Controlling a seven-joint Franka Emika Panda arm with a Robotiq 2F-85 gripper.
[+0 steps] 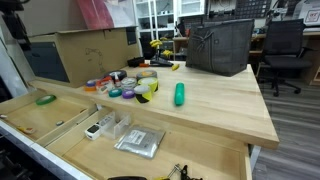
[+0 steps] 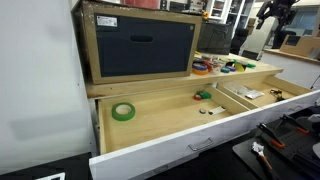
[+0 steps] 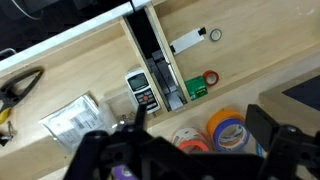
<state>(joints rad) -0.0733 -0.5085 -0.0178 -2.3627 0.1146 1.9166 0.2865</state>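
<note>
In the wrist view my gripper (image 3: 190, 158) is a dark blurred shape along the bottom edge. Its fingers are spread wide with nothing between them. It hangs high above a cluster of tape rolls on the wooden table top: an orange roll with a blue one on it (image 3: 230, 128) and a white and red roll (image 3: 187, 138). The same rolls show in both exterior views (image 1: 135, 82) (image 2: 213, 66). Just beyond them are two open drawers, one with a grey calculator (image 3: 143, 90) and the other with a small green box (image 3: 196, 88).
A green cylinder (image 1: 180, 94) and a dark grey tote bag (image 1: 220, 45) stand on the table, with a cardboard box (image 1: 95, 55) behind. One open drawer (image 2: 190, 140) holds a green tape roll (image 2: 123, 111), the other a plastic bag (image 1: 138, 142) and pliers (image 3: 20, 88).
</note>
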